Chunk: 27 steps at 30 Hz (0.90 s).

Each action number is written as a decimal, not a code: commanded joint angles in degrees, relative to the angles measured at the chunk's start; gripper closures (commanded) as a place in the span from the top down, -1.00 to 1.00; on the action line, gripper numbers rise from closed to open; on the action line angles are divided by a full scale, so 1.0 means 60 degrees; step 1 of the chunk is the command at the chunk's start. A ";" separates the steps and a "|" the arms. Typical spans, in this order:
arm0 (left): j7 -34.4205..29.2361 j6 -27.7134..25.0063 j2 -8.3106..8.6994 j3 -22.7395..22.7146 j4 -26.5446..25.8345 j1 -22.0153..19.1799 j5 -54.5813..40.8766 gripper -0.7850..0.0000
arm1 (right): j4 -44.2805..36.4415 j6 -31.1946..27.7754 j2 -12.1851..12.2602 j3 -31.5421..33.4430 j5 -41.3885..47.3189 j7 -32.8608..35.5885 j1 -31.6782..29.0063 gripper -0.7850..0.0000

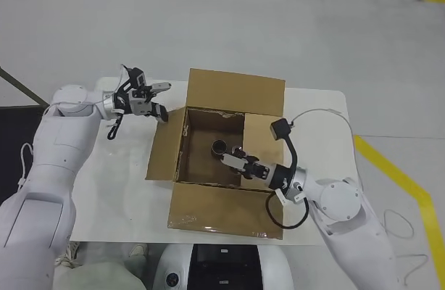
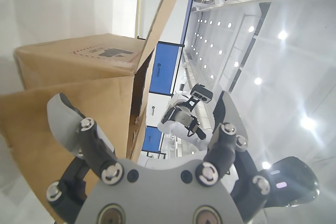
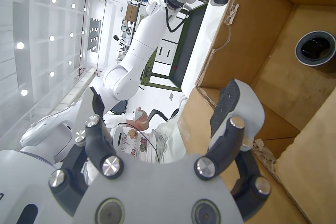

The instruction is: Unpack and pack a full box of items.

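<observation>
Right wrist view: black cylinder in box, partly cropped.

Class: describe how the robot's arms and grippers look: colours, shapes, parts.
The left arm and right arm are smooth white shells. The left gripper and right gripper have grey plates, black links, silver bolts, pale jaws with black pads.

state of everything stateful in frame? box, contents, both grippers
cardboard box: open, three flaps folded back, the right flap folded in over part of the opening.
dark cylinder: upright on the box floor, open end up, not gripped.
left gripper: open, empty, outside the box by a side flap.
right gripper: open, empty, over the box opening, near the dark cylinder but apart from it.
</observation>
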 commanded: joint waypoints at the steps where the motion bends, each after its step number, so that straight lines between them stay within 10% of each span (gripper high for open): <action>1: -0.0130 -0.0142 0.0104 -0.0263 -0.0214 0.0037 -0.0060 1.00 | -0.0058 -0.0055 0.0026 0.0066 0.0007 0.0025 -0.0086 1.00; 16: 0.0051 0.0500 0.0669 -0.1433 -0.4316 0.1097 0.0366 1.00 | -0.0693 -0.0682 0.0323 0.1257 0.0266 0.0391 -0.1432 1.00; 27: 0.0691 0.1574 0.0642 -0.0750 -0.6403 0.1365 0.1158 1.00 | -0.1192 -0.1175 0.0543 0.2228 0.0655 0.0786 -0.2656 1.00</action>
